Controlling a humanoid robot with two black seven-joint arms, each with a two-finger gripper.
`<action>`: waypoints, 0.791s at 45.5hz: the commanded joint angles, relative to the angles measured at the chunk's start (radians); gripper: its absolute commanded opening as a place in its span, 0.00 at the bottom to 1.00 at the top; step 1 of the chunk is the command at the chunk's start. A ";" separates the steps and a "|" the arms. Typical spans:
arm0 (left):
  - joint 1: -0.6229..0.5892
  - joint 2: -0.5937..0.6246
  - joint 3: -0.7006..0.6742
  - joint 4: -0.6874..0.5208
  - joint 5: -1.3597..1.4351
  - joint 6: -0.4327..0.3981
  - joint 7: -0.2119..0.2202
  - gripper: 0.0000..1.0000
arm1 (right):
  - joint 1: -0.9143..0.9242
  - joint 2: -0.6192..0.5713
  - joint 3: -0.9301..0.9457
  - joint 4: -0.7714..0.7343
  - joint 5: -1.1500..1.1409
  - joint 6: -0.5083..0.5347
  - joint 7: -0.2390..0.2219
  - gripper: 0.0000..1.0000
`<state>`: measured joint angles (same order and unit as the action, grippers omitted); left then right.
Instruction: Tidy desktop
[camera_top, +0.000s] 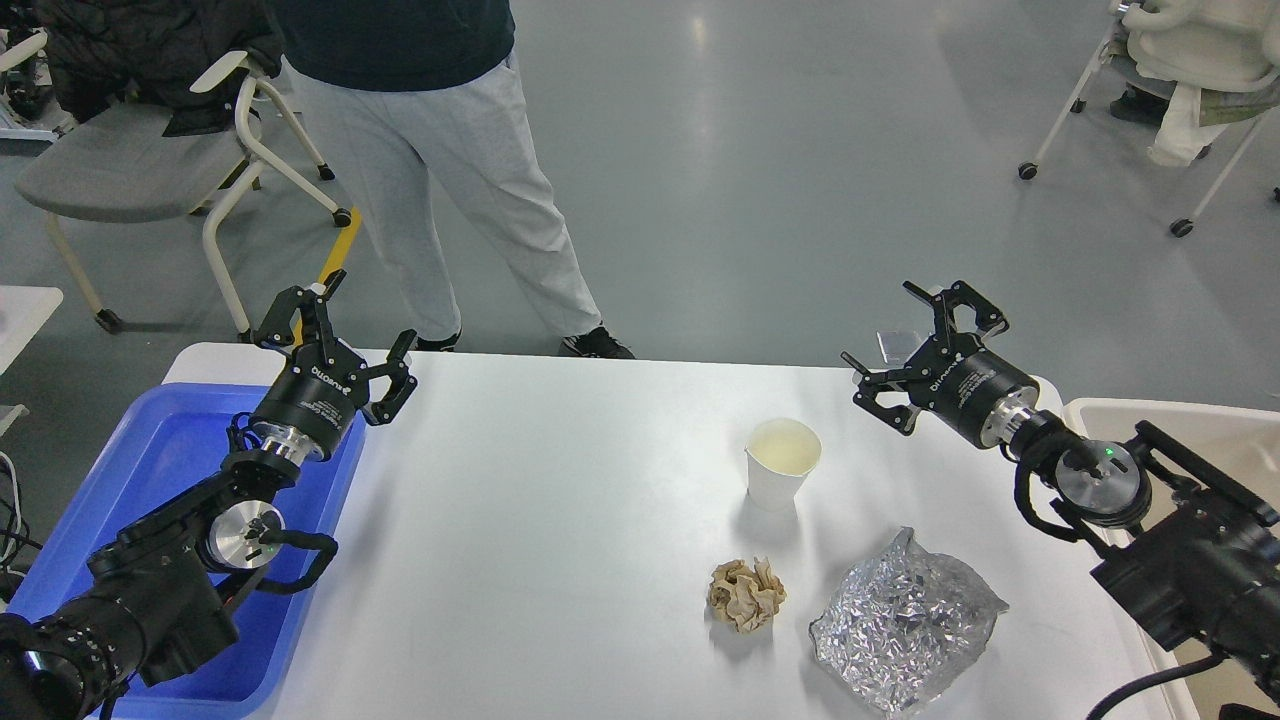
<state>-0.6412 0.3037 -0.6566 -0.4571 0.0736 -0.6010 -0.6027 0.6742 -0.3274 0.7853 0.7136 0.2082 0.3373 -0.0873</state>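
Observation:
The white desktop (560, 520) fills the middle of the head view. On its right half stand a white paper cup (781, 462), a crumpled brown paper ball (746, 594) and a crumpled silver foil bag (903, 623). My left gripper (335, 335) is open and empty, held above the desktop's far left corner and the blue tray. My right gripper (915, 345) is open and empty, held above the far right edge, to the upper right of the cup.
A blue plastic tray (150, 470) lies at the left under my left arm. A beige bin (1190, 425) stands at the right edge. A person (440, 150) stands beyond the far edge, with chairs (150, 170) behind.

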 joint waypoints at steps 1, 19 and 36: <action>0.000 0.000 0.000 0.000 0.000 0.001 0.000 1.00 | -0.001 0.004 0.000 0.004 -0.006 -0.001 0.000 1.00; 0.000 0.000 0.000 0.000 0.000 0.000 0.000 1.00 | -0.004 -0.013 0.002 0.018 -0.029 -0.003 0.000 1.00; 0.000 0.000 0.000 0.000 0.002 0.000 0.000 1.00 | -0.064 -0.194 -0.006 0.311 -0.091 -0.056 0.000 1.00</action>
<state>-0.6412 0.3037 -0.6566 -0.4571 0.0738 -0.6013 -0.6028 0.6553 -0.4117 0.7844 0.8490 0.1635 0.3200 -0.0873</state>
